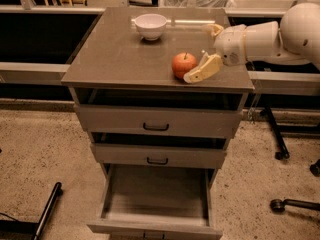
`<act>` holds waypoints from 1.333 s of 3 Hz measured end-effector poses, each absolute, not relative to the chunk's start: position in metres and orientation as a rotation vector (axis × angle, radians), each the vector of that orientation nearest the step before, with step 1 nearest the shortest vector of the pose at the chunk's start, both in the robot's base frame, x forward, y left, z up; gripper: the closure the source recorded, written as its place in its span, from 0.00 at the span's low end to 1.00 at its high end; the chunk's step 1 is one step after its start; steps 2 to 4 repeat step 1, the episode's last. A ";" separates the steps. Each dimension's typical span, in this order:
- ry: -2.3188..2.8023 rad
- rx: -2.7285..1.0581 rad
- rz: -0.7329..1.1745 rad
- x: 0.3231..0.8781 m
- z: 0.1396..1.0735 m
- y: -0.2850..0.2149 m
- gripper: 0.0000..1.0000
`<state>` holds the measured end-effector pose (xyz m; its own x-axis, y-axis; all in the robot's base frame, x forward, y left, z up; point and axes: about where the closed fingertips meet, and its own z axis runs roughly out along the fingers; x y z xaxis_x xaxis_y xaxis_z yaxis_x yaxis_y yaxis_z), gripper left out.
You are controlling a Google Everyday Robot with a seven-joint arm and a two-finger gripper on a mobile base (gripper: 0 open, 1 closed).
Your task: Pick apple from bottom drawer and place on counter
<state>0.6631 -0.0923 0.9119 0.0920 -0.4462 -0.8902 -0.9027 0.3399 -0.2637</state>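
Note:
The red-orange apple (184, 65) stands on the counter (117, 54) near its right front part. My gripper (208, 51) is just right of the apple, low over the counter's right edge. Its jaws are open and hold nothing. The near finger (202, 70) lies close to the apple's right side, and the far finger (215, 30) is apart from the apple, toward the back. The bottom drawer (155, 194) is pulled out, and its bare grey floor holds nothing.
A white bowl (150, 25) stands at the back of the counter. The two upper drawers (156, 122) are slightly pulled out. Chair bases and castors (292, 204) stand on the floor at right. A dark bar (47, 211) lies at lower left.

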 end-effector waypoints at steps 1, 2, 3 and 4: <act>1.511 -1.288 0.509 0.658 0.929 -0.087 0.00; 1.511 -1.288 0.509 0.658 0.929 -0.087 0.00; 1.511 -1.288 0.509 0.658 0.929 -0.087 0.00; 1.511 -1.288 0.509 0.658 0.929 -0.087 0.00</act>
